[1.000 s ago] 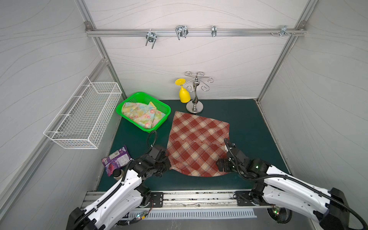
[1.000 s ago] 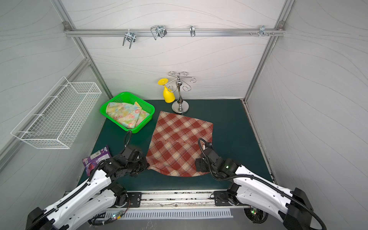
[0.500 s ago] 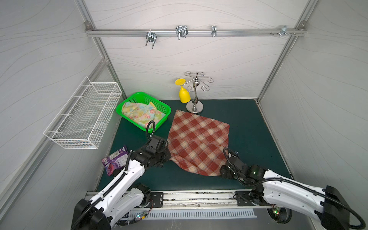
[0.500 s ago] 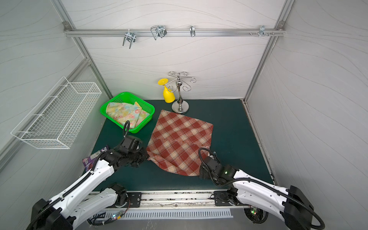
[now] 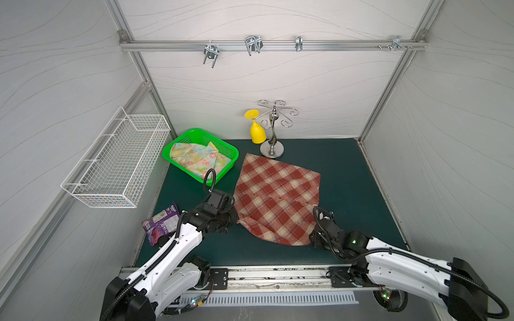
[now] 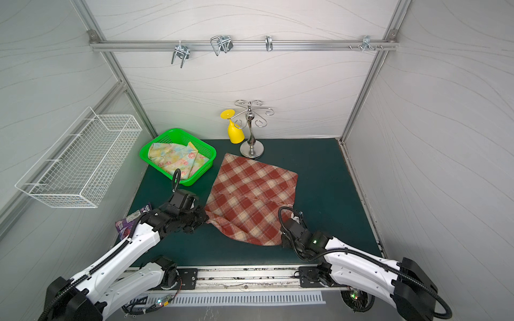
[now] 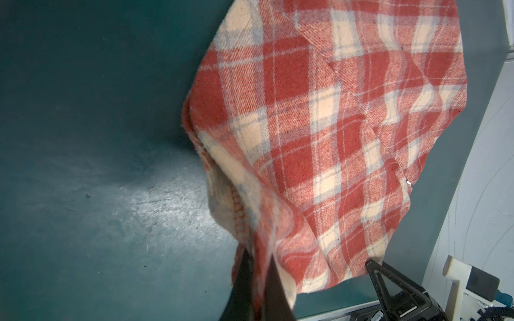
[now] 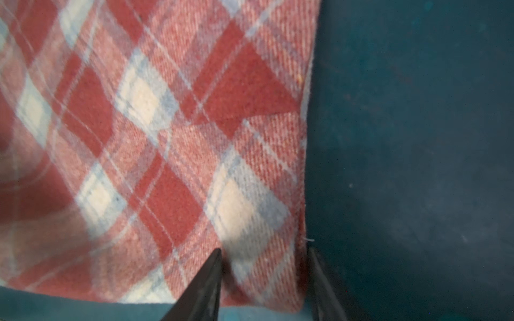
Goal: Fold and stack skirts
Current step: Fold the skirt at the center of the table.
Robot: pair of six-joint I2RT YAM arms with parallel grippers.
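Both arms reach in low from the frame's bottom. The left gripper (image 7: 257, 257) clamps the plaid skirt (image 5: 275, 200) by a raised corner. The right gripper (image 8: 265, 254) straddles another corner, fingers apart.

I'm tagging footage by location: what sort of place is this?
Probably a lab robot test cell: white panels on an aluminium frame, two arms on a base rail, staged plaid skirt and green basket.

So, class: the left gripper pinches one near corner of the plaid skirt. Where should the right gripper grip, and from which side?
Likely the other near corner of the plaid skirt, from the robot's side: it lies flat on the mat, and the right gripper straddles its edge.
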